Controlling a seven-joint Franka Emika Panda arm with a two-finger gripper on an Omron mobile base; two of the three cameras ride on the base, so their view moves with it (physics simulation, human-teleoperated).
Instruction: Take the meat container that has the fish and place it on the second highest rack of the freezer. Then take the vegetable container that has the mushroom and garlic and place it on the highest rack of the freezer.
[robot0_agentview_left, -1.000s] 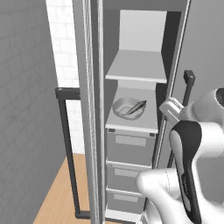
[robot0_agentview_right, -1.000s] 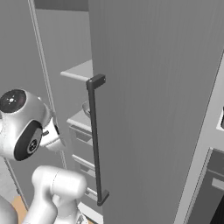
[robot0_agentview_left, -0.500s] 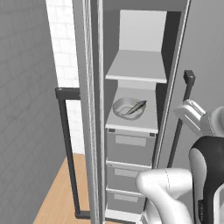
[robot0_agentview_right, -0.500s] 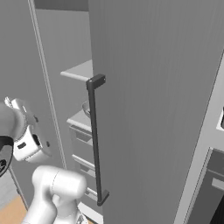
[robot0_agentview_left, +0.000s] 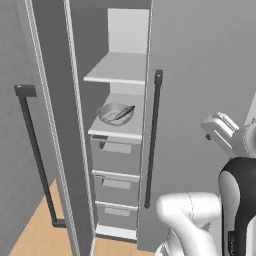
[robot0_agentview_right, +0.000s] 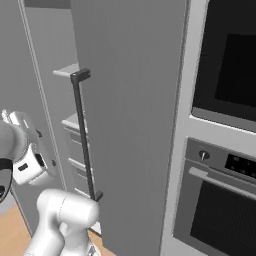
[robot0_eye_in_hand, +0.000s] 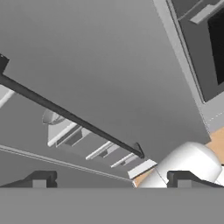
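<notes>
Hand view was where we saw the claw (robot0_eye_in_hand: 109, 179) best: its two dark tips stood wide apart with nothing between them, so we read it as open and empty. Ahead of the claw ran the long dark bar handle (robot0_eye_in_hand: 70, 116) of a grey cabinet door, and beyond that bar, farther from the claw, lay the stack of grey drawers (robot0_eye_in_hand: 94, 146). From the left base view, the meat container (robot0_agentview_left: 116, 114) with the fish (robot0_agentview_left: 123, 113) sat on the second highest rack (robot0_agentview_left: 118, 129) of the freezer (robot0_agentview_left: 100, 150), well away from the claw, which hung off to the right of the open compartment. The highest rack (robot0_agentview_left: 117, 70) above it was bare. We judged the first placement done and the step in hand to be going for the vegetable container. To do it well, we would keep the claw open, swing the arm clear of the door handle, and avoid clipping the door edge.
</notes>
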